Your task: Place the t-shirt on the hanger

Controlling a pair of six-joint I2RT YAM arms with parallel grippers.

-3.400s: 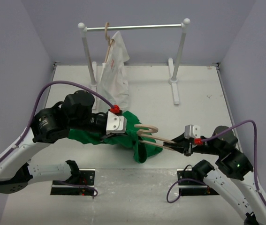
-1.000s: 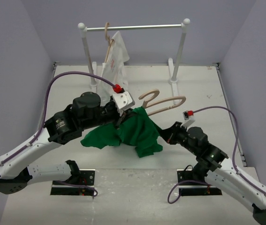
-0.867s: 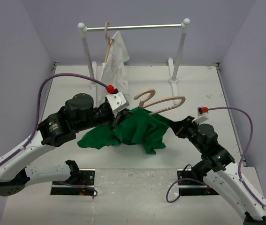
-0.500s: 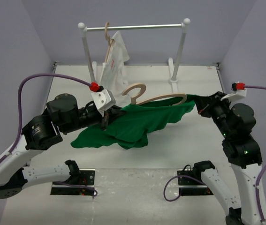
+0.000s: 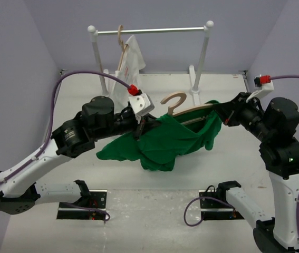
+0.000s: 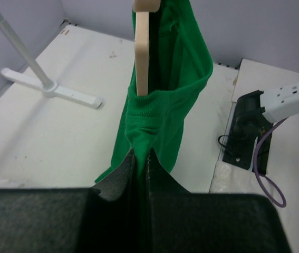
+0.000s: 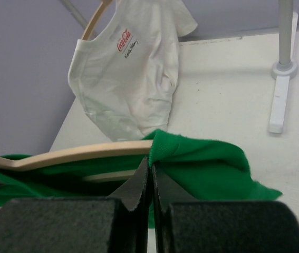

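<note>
Green knit cloth, the short-sleeved t-shirt, hung in the air between the two arms, above the white table. The light tan wooden hanger was threaded into it, with its hook rising out of the fabric.

The left gripper was clenched on a fold of the shirt. In the left wrist view the wooden arm entered a ribbed opening just beyond those fingertips, running straight away from them.

The right gripper was pinched on the cloth at the hanger's far end. In the right wrist view the fabric wrapped over the tip of the wood, just beside the closed fingers.

So the hanger's long axis lay from one gripper to the other, roughly level, and each hand held cloth rather than wood. The left end looked the less settled, with loose fabric drooping under it. The left arm was nearer that end and seemed the one to draw the shirt along the axis.

A white t-shirt hung on the metal rail behind.
</note>
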